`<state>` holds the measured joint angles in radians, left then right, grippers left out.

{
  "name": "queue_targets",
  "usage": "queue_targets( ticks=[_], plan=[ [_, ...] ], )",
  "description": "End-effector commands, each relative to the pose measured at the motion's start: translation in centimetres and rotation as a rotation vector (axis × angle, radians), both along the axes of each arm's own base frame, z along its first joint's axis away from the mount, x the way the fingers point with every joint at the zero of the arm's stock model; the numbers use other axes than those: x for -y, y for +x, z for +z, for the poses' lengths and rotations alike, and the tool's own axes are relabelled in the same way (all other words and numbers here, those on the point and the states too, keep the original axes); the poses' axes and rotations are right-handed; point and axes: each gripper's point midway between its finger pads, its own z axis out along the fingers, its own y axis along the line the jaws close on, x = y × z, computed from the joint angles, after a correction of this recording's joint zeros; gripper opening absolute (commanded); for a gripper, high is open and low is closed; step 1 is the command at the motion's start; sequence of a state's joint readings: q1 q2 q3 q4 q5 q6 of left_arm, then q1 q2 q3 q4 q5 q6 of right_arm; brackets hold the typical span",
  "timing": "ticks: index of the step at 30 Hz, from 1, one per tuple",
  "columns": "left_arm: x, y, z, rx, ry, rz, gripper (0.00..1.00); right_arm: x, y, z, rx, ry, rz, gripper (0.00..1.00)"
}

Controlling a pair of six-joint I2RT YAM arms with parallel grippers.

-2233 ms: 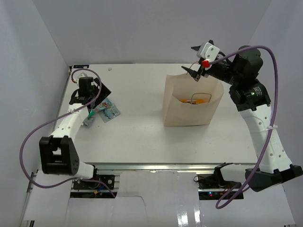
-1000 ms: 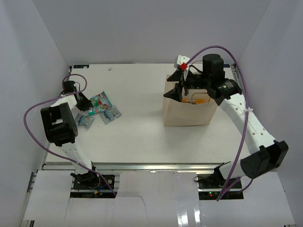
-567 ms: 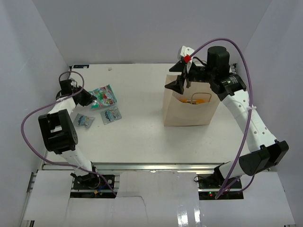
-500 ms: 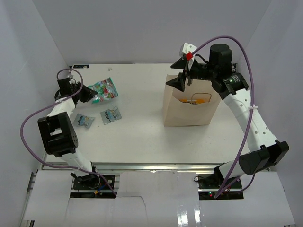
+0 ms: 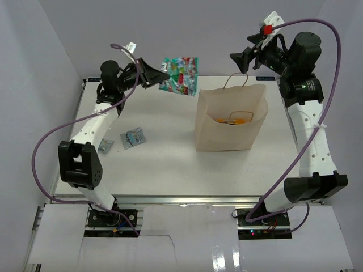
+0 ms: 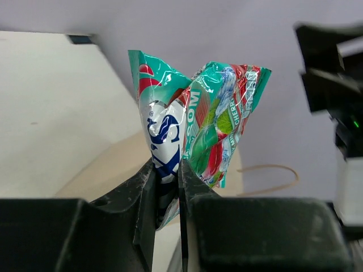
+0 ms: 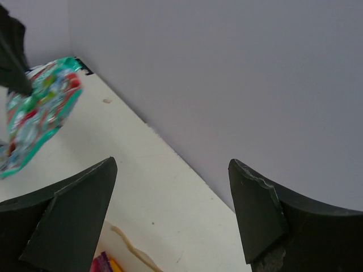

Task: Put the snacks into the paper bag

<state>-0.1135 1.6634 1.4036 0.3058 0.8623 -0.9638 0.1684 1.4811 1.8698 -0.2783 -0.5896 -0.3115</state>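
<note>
The left jaws are clamped on the left edge of a teal packet (image 5: 179, 74), holding it in the air above the table (image 5: 164, 164), just left of the bag (image 5: 229, 130). The bag stands upright with its mouth open and an orange packet (image 5: 241, 119) inside. The right jaws are spread wide and grip nothing, raised above the bag's handle (image 5: 237, 80). A silvery packet (image 5: 133, 137) and a smaller packet (image 5: 106, 145) lie on the table's left side.

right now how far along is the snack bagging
Done: an orange packet lies in the paper bag. In hand: the left gripper holds a teal packet up beside the bag. Left: two small packets on the table. The right gripper is open, empty.
</note>
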Motion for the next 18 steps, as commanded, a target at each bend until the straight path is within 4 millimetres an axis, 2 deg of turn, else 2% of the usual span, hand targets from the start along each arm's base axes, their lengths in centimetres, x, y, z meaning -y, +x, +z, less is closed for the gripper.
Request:
queue_targets(
  ticks=[1,2,5,9,10,12,13,14,17,18],
  plan=[
    [4.5,-3.9,6.1,0.197,-0.026,-0.163,0.08,2.7,0.4,4.4,0.085,0.107,-0.115,0.85],
    [6.3,-5.0,7.2,0.24,-0.028,-0.2,0.08,3.5,0.6,4.4,0.084,0.113,-0.137,0.85],
    [8.9,-5.9,8.0,0.3,-0.026,-0.215,0.08,4.6,0.5,4.8,0.085,0.134,-0.162,0.85],
    [11.4,-6.2,7.9,0.35,-0.013,-0.179,0.08,5.6,0.5,4.8,0.077,0.146,-0.183,0.85],
    [12.6,-6.2,7.6,0.351,-0.011,-0.163,0.08,5.7,0.4,4.7,0.075,0.148,-0.184,0.85],
    [13.6,-5.9,7.5,0.386,0.007,-0.131,0.08,6.0,0.3,4.8,0.069,0.155,-0.186,0.85],
    [14.6,-6.0,7.9,0.397,0.006,-0.111,0.08,6.0,0.2,4.7,0.067,0.157,-0.184,0.85],
    [15.2,-5.2,7.1,0.386,0.019,-0.098,0.08,6.1,0.1,4.8,0.068,0.159,-0.185,0.85],
    [16.9,-4.6,7.5,0.402,0.041,-0.066,0.08,6.2,-0.1,5.0,0.068,0.166,-0.185,0.85],
    [17.6,-4.4,7.0,0.401,0.055,-0.065,0.07,6.3,-0.1,5.0,0.067,0.168,-0.186,0.86]
  ],
)
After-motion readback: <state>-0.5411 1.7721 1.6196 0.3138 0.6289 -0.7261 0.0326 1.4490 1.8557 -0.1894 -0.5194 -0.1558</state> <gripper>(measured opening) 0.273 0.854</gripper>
